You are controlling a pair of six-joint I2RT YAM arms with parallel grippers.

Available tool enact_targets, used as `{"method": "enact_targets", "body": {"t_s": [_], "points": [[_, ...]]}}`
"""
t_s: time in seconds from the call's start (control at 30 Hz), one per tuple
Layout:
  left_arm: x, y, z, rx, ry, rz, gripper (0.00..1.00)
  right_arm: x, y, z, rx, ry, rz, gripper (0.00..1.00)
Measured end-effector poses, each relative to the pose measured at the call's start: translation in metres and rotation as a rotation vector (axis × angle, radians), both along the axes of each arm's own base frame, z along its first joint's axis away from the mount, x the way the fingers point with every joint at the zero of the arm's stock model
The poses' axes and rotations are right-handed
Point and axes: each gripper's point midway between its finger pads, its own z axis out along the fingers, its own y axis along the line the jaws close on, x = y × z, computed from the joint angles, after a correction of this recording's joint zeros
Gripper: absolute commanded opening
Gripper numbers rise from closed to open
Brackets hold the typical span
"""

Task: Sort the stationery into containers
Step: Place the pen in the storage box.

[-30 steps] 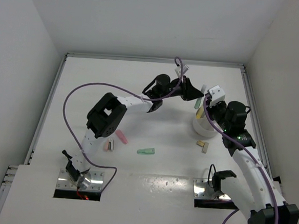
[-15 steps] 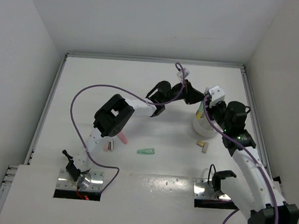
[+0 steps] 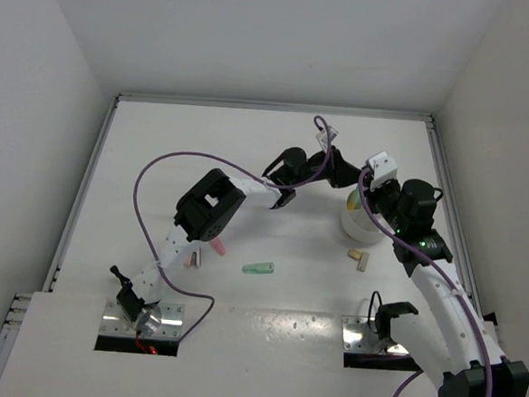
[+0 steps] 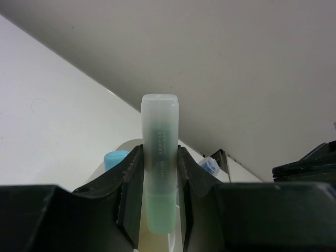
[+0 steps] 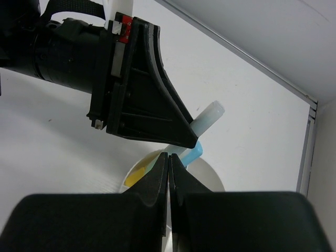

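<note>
My left gripper (image 4: 160,173) clamps a pale green stick (image 4: 160,131) over the white tub (image 3: 355,228). My right gripper (image 5: 168,160), closed and empty, crowds that tub. 1 loose green stick (image 3: 258,269) lies on the desk (image 3: 159,155).

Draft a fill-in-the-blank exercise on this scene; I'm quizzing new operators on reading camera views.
The held stick in the left gripper is ___ in colour.
The right gripper is ___, holding nothing.
In the top view, the pink stick lies to the ___ of the loose green stick.
Missing words: green; shut; left.
</note>
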Motion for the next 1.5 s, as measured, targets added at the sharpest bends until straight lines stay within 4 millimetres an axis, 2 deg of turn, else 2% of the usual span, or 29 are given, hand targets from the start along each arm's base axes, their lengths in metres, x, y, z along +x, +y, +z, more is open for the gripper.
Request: {"method": "enact_targets", "body": {"t_s": [0.17, 0.47, 0.8, 0.97, 1.13, 1.27, 1.3, 1.33, 1.4, 1.5], "points": [[0.001, -0.001, 0.002, -0.006, -0.006, 0.0, 0.0, 0.0, 0.0, 0.0, 0.0, 0.0, 0.0, 0.0], [0.004, -0.004, -0.021, 0.021, 0.016, 0.001, 0.0, 0.0, 0.0, 0.0, 0.0, 0.0, 0.0, 0.0], [0.005, -0.003, -0.026, 0.039, -0.003, 0.007, 0.0, 0.0, 0.0, 0.0, -0.001, 0.001, 0.0, 0.0], [0.004, 0.0, -0.045, 0.087, -0.002, 0.017, 0.0, 0.001, 0.0, -0.003, -0.002, 0.011, 0.0, 0.0], [0.001, -0.001, -0.052, 0.112, -0.023, 0.015, 0.0, 0.001, 0.0, -0.004, -0.002, 0.012, 0.0, 0.0], [0.001, -0.002, -0.055, 0.123, -0.036, 0.015, 0.1, 0.001, 0.0, -0.003, -0.002, 0.011, 0.0, 0.0], [0.001, -0.002, -0.055, 0.126, -0.038, 0.015, 0.24, 0.001, 0.0, -0.004, -0.002, 0.012, 0.0, 0.0], [0.001, -0.001, -0.055, 0.128, -0.039, 0.015, 0.3, 0.001, 0.0, -0.004, -0.002, 0.012, 0.0, 0.0], [0.001, -0.001, -0.055, 0.133, -0.039, 0.015, 0.4, 0.001, 0.0, -0.004, -0.002, 0.012, 0.0, 0.0], [0.002, -0.001, -0.057, 0.146, -0.039, 0.02, 0.48, 0.001, 0.0, -0.004, -0.002, 0.012, 0.0, 0.0]]}}
